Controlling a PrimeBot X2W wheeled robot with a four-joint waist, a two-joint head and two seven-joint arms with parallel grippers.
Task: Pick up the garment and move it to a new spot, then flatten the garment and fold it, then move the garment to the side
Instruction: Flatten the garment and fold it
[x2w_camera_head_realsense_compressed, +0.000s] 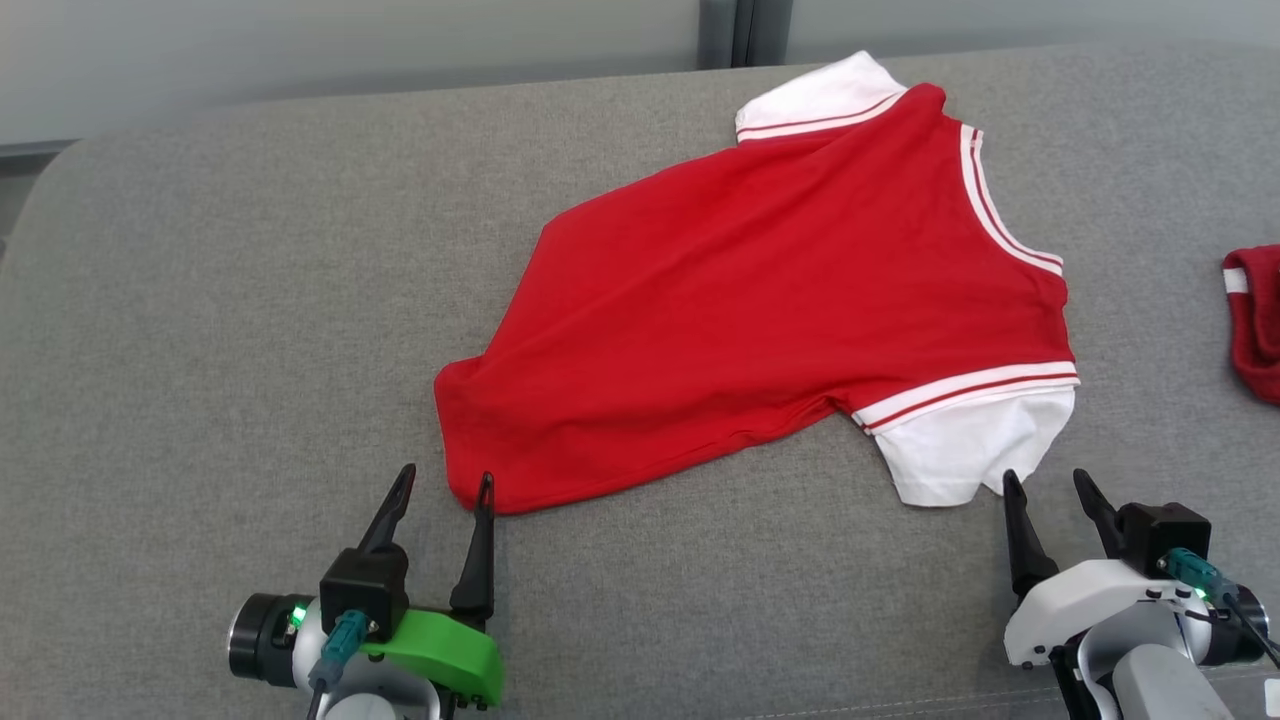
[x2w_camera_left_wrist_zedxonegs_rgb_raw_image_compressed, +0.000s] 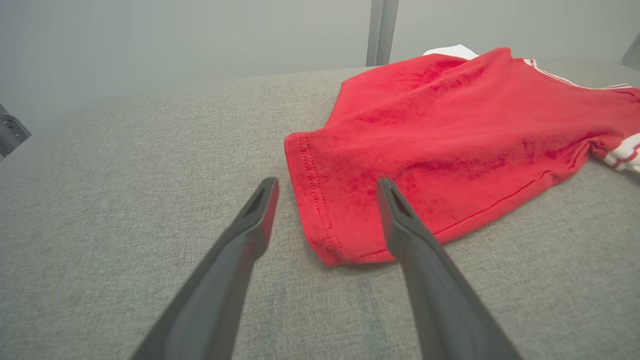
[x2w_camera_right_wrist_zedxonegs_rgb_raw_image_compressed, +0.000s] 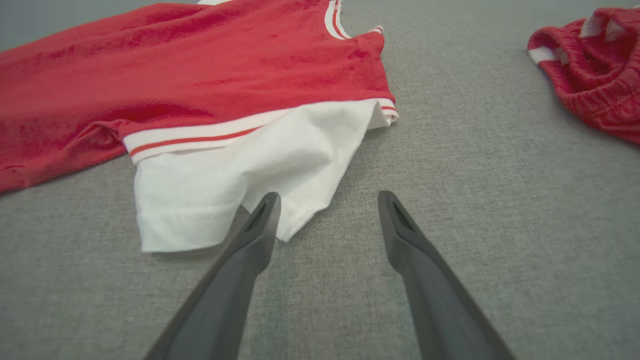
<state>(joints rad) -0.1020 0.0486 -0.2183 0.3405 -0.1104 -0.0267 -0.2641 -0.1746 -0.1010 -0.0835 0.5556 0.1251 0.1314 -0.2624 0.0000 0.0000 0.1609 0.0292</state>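
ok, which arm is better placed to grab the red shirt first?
Left, probably. The left gripper is open, and the red shirt's hem corner lies in line between its jaws. The right gripper is open too, but the white sleeve sits mostly off to one side of its jaws.

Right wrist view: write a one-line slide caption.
Right gripper, jaws open, poised at the white sleeve of the red shirt on a grey surface; darker red bundle lying apart.

The garment, bright red with white striped-trim sleeves, lies spread and slightly rumpled; hem toward the robot's left.
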